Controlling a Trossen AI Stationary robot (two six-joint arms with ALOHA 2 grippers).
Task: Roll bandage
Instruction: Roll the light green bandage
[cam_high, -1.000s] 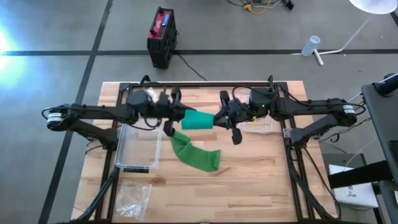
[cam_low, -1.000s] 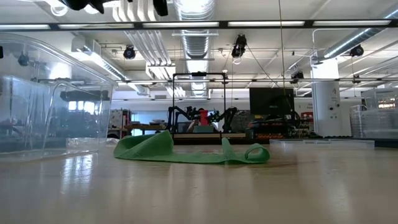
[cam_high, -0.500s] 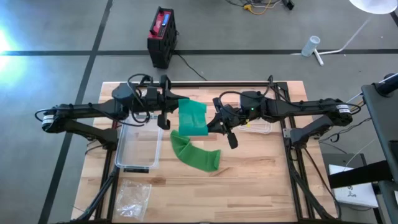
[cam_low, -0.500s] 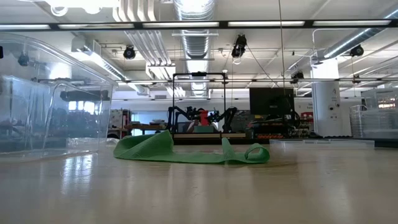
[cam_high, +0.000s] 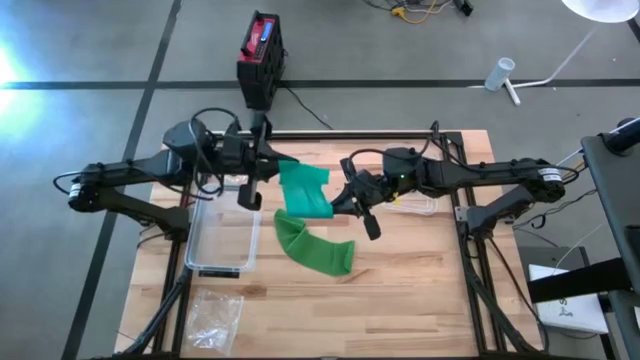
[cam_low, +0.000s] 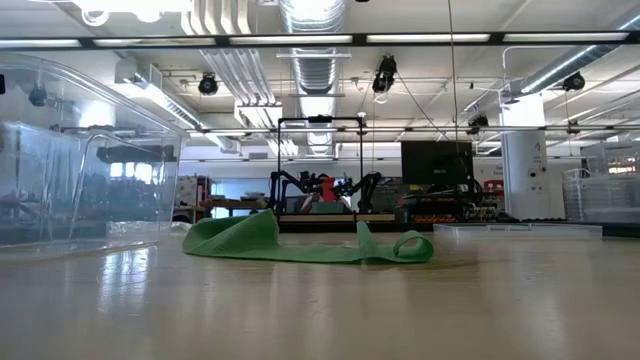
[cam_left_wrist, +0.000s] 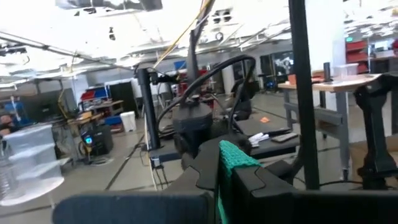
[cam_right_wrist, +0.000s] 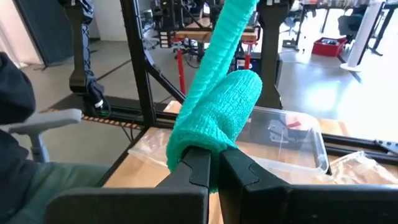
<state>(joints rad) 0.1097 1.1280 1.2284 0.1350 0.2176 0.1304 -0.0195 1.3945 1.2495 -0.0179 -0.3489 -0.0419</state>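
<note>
My right end effector is clamped on the rolled end of the bandage, held above the middle of the surface. My left end effector is clamped on the band's other end; in its wrist view only a green edge shows between the fingers. The band spans between both, and a separate, darker green band lies on the surface in folds. A clear bin stands below my left arm. From the low view both end effectors are out of frame.
</note>
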